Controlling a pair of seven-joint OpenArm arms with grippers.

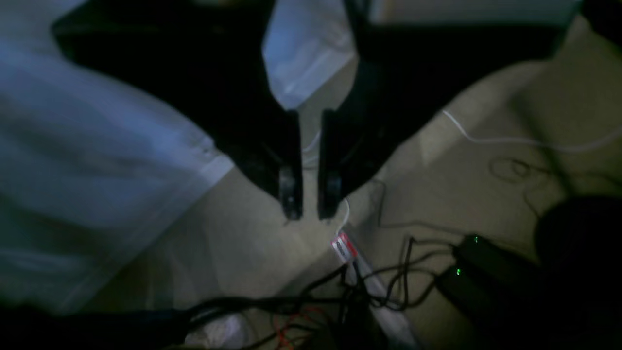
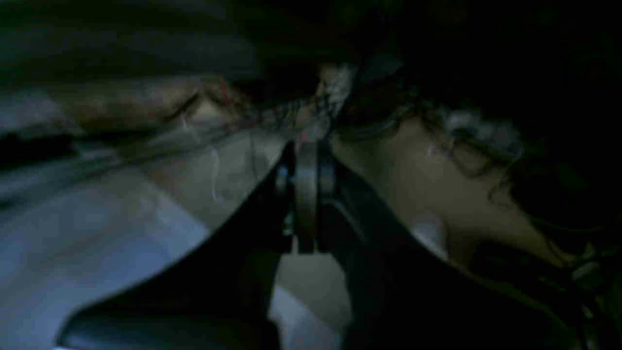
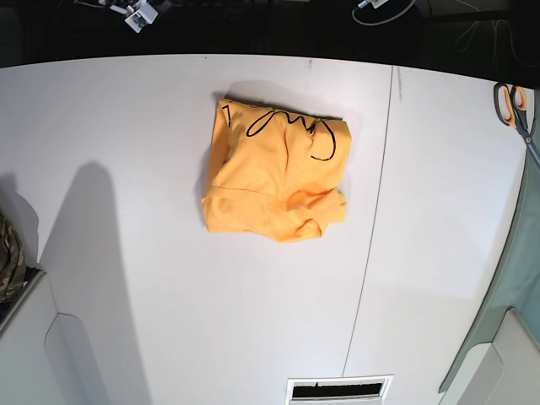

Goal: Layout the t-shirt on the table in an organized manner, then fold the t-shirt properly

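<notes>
The orange-yellow t-shirt (image 3: 274, 173) lies folded into a compact, roughly square bundle on the white table (image 3: 126, 169), slightly back of centre, with its black scribble print facing up along the far edge. Neither arm shows in the base view. In the left wrist view my left gripper (image 1: 309, 194) hangs over a floor of cables, its fingers a narrow gap apart with nothing between them. The dark right wrist view shows my right gripper (image 2: 306, 160) with its pads pressed together and holding nothing. The shirt is out of sight in both wrist views.
A thin dark seam (image 3: 371, 219) runs down the table right of the shirt. Scissors (image 3: 510, 101) lie at the far right edge, and camouflage fabric (image 3: 8, 253) sits at the left edge. A slotted vent (image 3: 337, 390) is at the front. Cables (image 1: 369, 287) and power bricks (image 1: 486, 272) cover the floor.
</notes>
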